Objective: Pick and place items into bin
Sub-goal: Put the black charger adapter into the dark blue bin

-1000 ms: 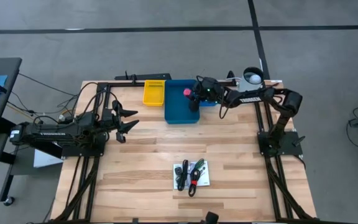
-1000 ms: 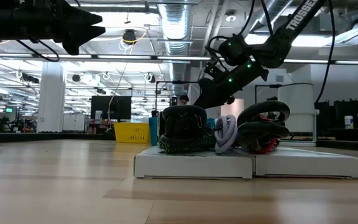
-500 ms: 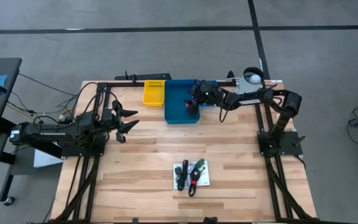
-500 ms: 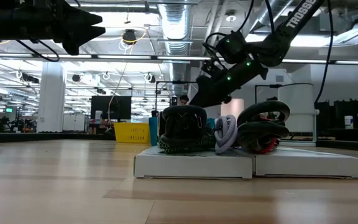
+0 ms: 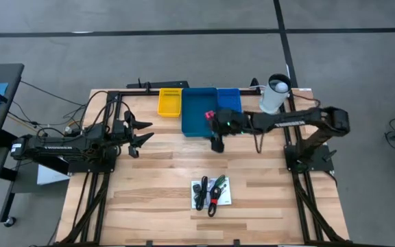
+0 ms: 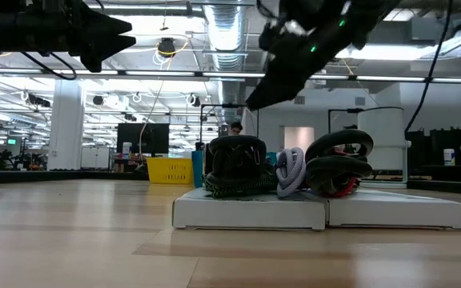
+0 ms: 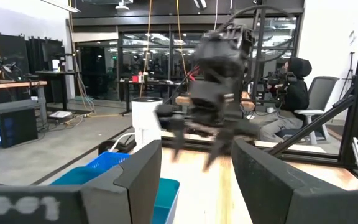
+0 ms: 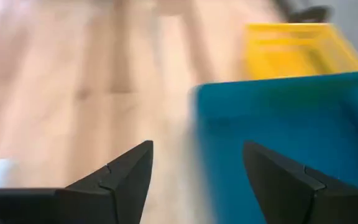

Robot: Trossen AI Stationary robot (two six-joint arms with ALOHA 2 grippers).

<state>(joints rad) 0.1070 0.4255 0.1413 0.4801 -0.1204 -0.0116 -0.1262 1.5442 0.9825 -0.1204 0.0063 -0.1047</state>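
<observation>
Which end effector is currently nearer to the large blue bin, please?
The right end effector is nearer, open and empty just off the large blue bin's front right corner. The left end effector, also open, waits farther away on the table's left side.

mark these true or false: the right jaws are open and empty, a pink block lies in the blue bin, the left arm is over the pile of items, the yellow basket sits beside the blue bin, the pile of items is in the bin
1. The right gripper has open, empty jaws. True.
2. A pink block lies in the blue bin. True.
3. The left gripper is over the pile of items. False: it hangs by the table's left side, far from the pile.
4. The yellow basket sits beside the blue bin. True.
5. The pile of items is in the bin. False: it rests on white cards on the table's near part, away from the bin.
</observation>
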